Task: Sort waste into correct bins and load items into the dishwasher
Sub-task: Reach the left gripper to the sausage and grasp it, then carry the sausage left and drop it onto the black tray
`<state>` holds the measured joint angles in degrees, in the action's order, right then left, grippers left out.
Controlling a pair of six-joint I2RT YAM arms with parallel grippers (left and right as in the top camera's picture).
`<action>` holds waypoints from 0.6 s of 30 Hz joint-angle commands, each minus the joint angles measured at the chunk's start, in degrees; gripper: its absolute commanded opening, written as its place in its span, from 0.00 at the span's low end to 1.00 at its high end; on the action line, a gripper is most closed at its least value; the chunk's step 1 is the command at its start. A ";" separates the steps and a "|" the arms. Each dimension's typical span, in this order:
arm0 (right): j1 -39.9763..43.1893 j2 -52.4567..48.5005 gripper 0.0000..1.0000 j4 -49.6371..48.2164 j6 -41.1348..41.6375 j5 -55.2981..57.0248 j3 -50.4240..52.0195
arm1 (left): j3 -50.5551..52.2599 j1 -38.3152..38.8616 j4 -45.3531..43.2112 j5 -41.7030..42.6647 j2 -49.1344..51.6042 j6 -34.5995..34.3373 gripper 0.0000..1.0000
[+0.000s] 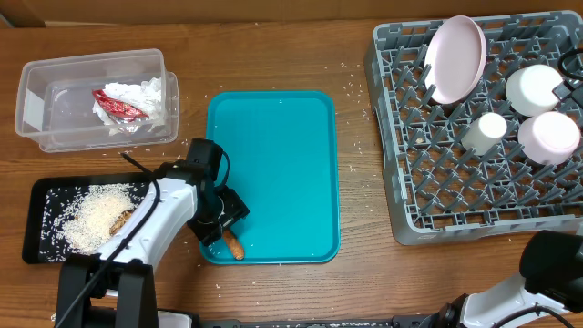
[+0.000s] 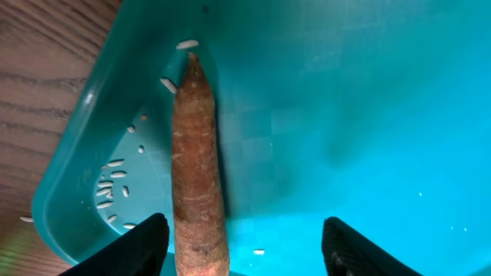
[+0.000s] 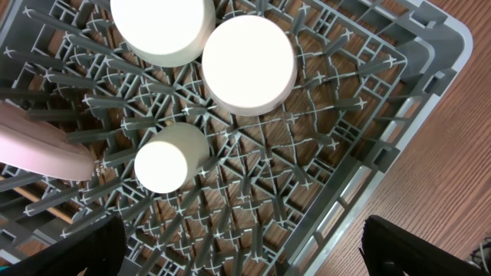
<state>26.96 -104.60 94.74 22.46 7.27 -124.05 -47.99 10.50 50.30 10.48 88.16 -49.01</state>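
Left tool: jaws apart, nothing gripped. It hangs low over the near-left corner of the teal tray, straddling the carrot stick. The stick lies flat on the tray floor, lengthwise between my fingers, closer to one finger than the other. I judge this is the line-up for a pinch across its width. A few rice grains sit loose in the same tray corner.

Right tool: jaws fully apart, empty, poised above the dish rack.

Containers:
- Clear tub, far left of the tabletop: holds the crumpled napkin and the red wrapper. Dry waste only.
- Black tray, just in front of the tub: a heap of rice with the brown chunk at its edge. Food waste, so the carrot likely belongs here; the tray is close beside my left tool.
- Rack: plate stands on edge between pegs; two bowls and the cup sit mouth-down, as far as I can tell.

The dishes look loaded; the carrot appears to be the last large piece of waste.
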 commanded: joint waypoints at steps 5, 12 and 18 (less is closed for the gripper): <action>0.11 0.31 1.00 -0.13 0.31 -0.07 -0.09 | 1.25 0.42 0.20 -3.52 -0.31 -2.86 0.63; 0.11 0.31 1.00 -0.13 0.31 -0.07 -0.09 | 4.59 0.42 -2.23 -3.17 -0.31 -2.21 0.63; 0.11 0.31 1.00 -0.13 0.31 -0.09 -0.09 | 5.62 0.42 -3.04 -3.02 -0.31 -2.21 0.57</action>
<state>26.96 -104.60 94.70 22.48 7.29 -124.05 -42.94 10.52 47.92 8.12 88.16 -50.89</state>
